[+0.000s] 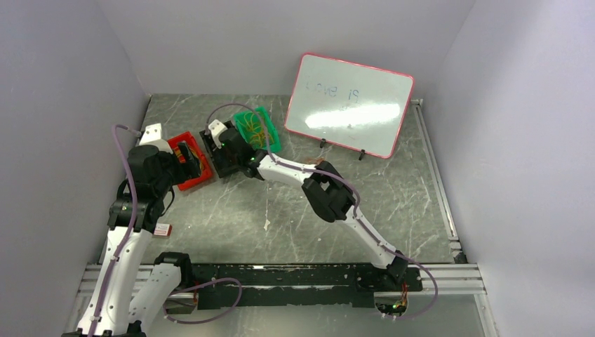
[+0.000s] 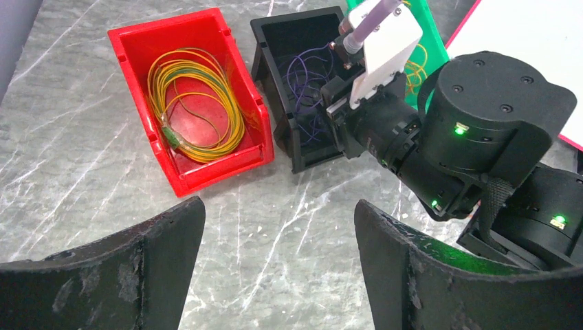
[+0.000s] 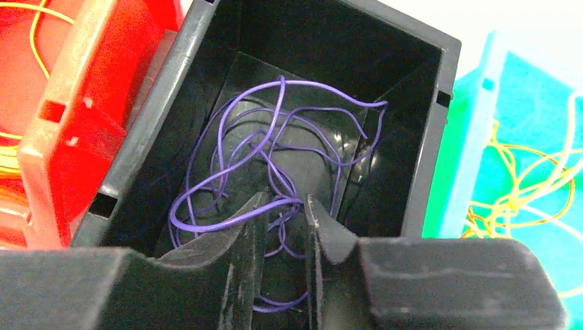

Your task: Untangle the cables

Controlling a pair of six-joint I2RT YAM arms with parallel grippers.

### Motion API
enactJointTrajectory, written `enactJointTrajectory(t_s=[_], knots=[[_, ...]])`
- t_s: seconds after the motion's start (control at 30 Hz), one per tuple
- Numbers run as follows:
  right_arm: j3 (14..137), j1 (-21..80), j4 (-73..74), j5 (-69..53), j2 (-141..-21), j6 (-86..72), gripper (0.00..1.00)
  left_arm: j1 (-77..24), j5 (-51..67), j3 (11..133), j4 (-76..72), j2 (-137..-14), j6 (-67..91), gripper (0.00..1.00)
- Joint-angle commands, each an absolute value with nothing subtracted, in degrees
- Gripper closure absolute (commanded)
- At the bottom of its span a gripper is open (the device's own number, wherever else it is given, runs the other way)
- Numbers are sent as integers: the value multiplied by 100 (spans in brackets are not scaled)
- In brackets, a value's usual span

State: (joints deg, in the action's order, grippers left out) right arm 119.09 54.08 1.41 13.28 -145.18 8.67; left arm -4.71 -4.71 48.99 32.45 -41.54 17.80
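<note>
Right gripper (image 3: 285, 203), jaws narrowly parted, sits low in the black bin (image 3: 412, 137) among the purple cable (image 3: 271, 161), probably to leave it there alone. Left gripper (image 2: 278, 206) hovers spread and empty over the tabletop (image 2: 69, 172); yellow-green cable (image 2: 234, 117) lies in the red bin (image 2: 137, 41).

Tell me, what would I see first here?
Three bins sit in a row: a red bin holding a yellow-green cable coil, a black bin with a purple cable, a green bin with a yellow tangle. The right gripper dips into the black one. A pink-edged whiteboard leans behind.
</note>
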Motion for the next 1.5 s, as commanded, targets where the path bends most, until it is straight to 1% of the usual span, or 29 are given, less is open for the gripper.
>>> enactJointTrajectory(t_s=[0.0, 0.23, 0.5, 0.63, 0.73, 0.83, 1.0, 1.13, 1.3, 1.37, 1.47], knots=[[11585, 5397, -216, 1272, -13875, 822, 68, -492, -389, 4872, 3208, -4138, 1748, 16], [11254, 5406, -201, 1152, -13362, 852, 58, -492, -387, 4858, 3192, -4122, 1766, 16], [10345, 5408, -195, 1071, -12674, 844, 51, -492, -271, 4819, 3130, -4160, 1802, 16], [10175, 5402, -206, 1050, -12625, 858, 50, -492, -259, 4823, 3114, -4179, 1814, 16], [10564, 5394, 74, 1006, -12842, 873, 53, -492, -241, 4834, 3116, -4192, 1828, 16], [10760, 5393, 255, 933, -12922, 697, 54, -492, -278, 4833, 3135, -4178, 1838, 16], [10422, 5365, 136, 1122, -12599, 299, 53, -492, -223, 4799, 3090, -4176, 1850, 16], [9709, 5203, 151, 1023, -12012, -251, 52, -492, -166, 4811, 3048, -4278, 1827, 16], [8165, 4867, 28, 1303, -10545, -1179, 51, -491, 4, 4760, 2836, -4412, 1840, 16], [7441, 4707, 91, 1527, -9967, -1564, 51, -492, 87, 4703, 2677, -4484, 1883, 14], [6731, 4346, 443, 1892, -9222, -1987, 50, -492, 118, 4720, 2514, -4667, 2010, 10]])
